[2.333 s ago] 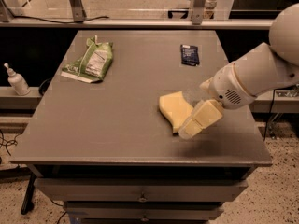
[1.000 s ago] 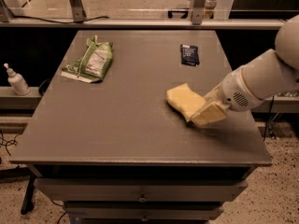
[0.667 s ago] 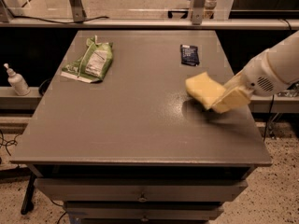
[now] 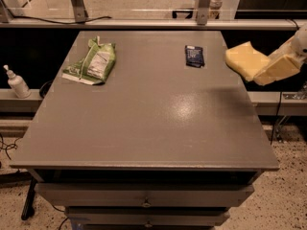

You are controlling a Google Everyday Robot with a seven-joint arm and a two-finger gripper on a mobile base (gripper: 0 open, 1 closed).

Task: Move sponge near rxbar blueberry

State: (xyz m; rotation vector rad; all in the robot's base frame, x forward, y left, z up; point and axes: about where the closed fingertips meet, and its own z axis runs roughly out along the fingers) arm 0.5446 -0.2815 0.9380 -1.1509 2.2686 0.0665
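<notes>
At right edge of table (image 4: 144,128): claw (image 4: 268,72) clamps one sponge (image 4: 243,60); one rxbar blueberry (image 4: 194,55) near.

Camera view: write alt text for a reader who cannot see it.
The gripper holds the sponge in the air at the table's right edge, right of the rxbar blueberry lying flat on the table. A green and white bag lies at the far left.
</notes>
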